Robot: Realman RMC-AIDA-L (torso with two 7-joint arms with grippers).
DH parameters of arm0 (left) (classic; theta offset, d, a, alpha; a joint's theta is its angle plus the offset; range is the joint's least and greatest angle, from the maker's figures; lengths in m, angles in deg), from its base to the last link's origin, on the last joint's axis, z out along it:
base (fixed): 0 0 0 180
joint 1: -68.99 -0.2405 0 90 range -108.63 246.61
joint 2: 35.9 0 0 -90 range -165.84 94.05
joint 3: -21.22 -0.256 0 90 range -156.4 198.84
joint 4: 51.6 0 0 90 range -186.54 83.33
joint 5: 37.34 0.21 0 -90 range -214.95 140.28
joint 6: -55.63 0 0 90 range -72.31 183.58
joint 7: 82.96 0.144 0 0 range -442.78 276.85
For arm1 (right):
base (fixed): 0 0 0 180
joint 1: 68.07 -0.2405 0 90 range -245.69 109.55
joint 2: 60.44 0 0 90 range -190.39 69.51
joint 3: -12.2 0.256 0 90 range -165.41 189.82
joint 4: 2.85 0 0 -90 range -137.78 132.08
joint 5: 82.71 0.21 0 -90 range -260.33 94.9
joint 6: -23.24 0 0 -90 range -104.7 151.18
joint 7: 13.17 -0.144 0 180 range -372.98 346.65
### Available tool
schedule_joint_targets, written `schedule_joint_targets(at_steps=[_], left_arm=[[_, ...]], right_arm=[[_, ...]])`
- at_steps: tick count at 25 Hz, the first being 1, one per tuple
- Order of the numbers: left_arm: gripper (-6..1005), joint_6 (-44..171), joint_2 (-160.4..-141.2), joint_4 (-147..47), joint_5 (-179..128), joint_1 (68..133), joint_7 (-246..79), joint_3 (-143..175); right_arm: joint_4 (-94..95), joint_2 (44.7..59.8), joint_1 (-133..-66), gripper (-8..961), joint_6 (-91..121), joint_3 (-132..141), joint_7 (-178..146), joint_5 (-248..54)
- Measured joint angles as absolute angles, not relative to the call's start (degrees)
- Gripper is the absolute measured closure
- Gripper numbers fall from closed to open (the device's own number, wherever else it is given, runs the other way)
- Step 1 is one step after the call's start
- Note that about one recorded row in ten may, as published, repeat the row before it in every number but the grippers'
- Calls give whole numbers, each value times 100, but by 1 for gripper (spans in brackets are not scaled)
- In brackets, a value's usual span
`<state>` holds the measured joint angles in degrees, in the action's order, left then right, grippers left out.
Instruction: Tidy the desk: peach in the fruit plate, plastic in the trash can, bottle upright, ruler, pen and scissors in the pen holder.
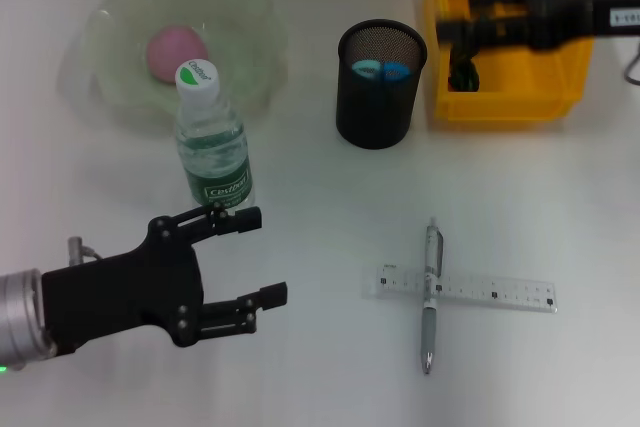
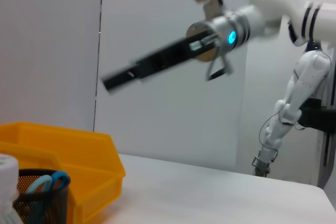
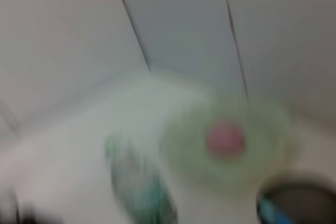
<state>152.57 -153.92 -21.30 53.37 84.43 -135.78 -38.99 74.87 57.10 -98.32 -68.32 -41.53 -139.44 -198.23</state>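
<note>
My left gripper [image 1: 250,257] sits at the lower left of the head view, fingers spread apart and holding nothing, just below the bottle [image 1: 211,137], which stands upright on the desk [image 1: 320,367] with its cap overlapping the near rim of the fruit plate [image 1: 110,17]. The peach [image 1: 176,51] already lies in that plate at upper left. My right gripper [image 1: 468,32] hangs over the trash can [image 1: 560,87] at upper right; it is smeared there and I cannot tell whether it is open or closed, nor can I see any plastic. The scissors [image 1: 383,69] show as blue handles inside the pen holder [image 1: 375,112] at upper centre. What remains, as I judge it, is the pen [image 1: 431,297] and the ruler [image 1: 500,290], lying crossed at lower right, the pen over the ruler. The risks I see: my open left fingers are close to the bottle, so a careless swing could tip it into the plate. The ruler is thin, clear and flat against the desk, so a grasp may slip. And taking the pen first could drag the ruler along with it.
</note>
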Motion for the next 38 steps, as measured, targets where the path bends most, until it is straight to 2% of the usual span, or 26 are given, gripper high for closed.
schedule_joint_targets(at_steps=[2,5,7,10,12,15,38], left_arm=[[184,15274,-15384,-2119,5339,8386,-13578,-3898],[184,15275,-15369,-2119,5344,8379,-13582,-3897],[184,15272,-15344,-2119,5346,8410,-13624,-3899],[184,15266,-15332,-2119,5345,8424,-13632,-3912],[184,15272,-15326,-2119,5346,8428,-13634,-3938],[184,15274,-15325,-2119,5345,8429,-13635,-3946],[183,15139,-15317,-2119,5627,8565,-13646,-3908]], right_arm=[[7972,5597,-10466,195,-7996,-4203,-14745,-21176],[7880,5543,-10870,145,-8626,-4348,-14741,-21688],[7707,5570,-11195,131,-9004,-4950,-14192,-22199],[7654,5656,-11238,138,-8928,-5427,-13848,-22483],[7558,5815,-11246,142,-8673,-6097,-13609,-22850],[7420,5861,-11250,148,-8422,-6563,-13583,-22921],[6143,5914,-11196,197,-6435,-8076,-13639,-22144]])
